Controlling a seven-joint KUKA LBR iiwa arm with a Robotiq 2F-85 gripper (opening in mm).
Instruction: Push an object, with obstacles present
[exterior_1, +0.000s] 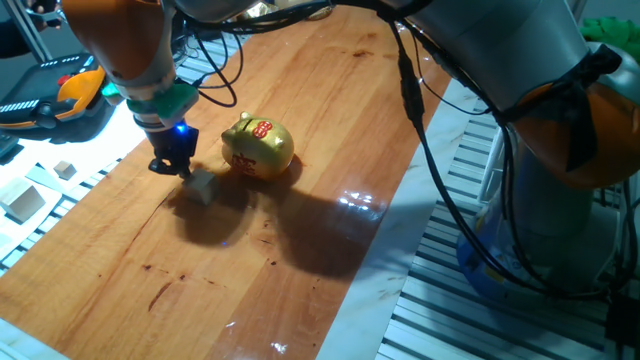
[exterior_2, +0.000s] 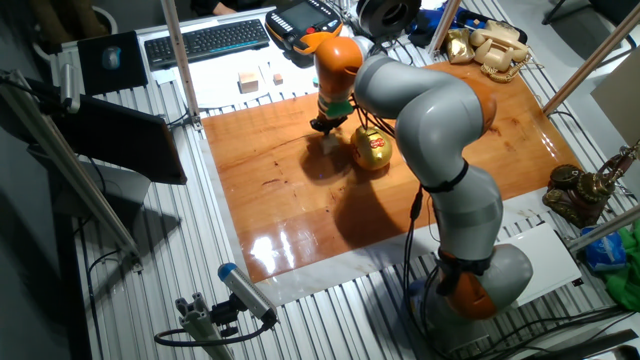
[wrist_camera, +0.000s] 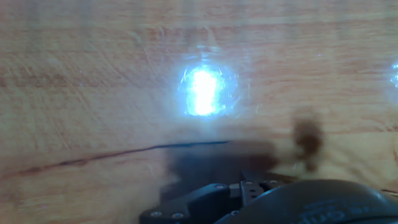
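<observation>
The small pale beige cube (exterior_1: 203, 186) lies on the wooden table (exterior_1: 250, 270), just left of and in front of the golden piggy bank (exterior_1: 258, 147). My gripper (exterior_1: 172, 166) is low over the table, its dark fingers together, right beside the cube on its left side. It holds nothing. In the other fixed view my gripper (exterior_2: 325, 126) stands just left of the piggy bank (exterior_2: 372, 148), and the cube shows just below its fingers. The hand view is blurred: it shows only wood grain (wrist_camera: 93, 93) with a bright light spot (wrist_camera: 202, 91), and dark parts of my gripper at the bottom.
A larger pale wooden block (exterior_1: 22, 200) and a tiny cube (exterior_1: 65, 170) lie off the table's left edge. In the other fixed view, a keyboard (exterior_2: 205, 40) and a golden telephone (exterior_2: 490, 45) sit beyond the far edge. The arm (exterior_2: 430, 110) reaches over the piggy bank.
</observation>
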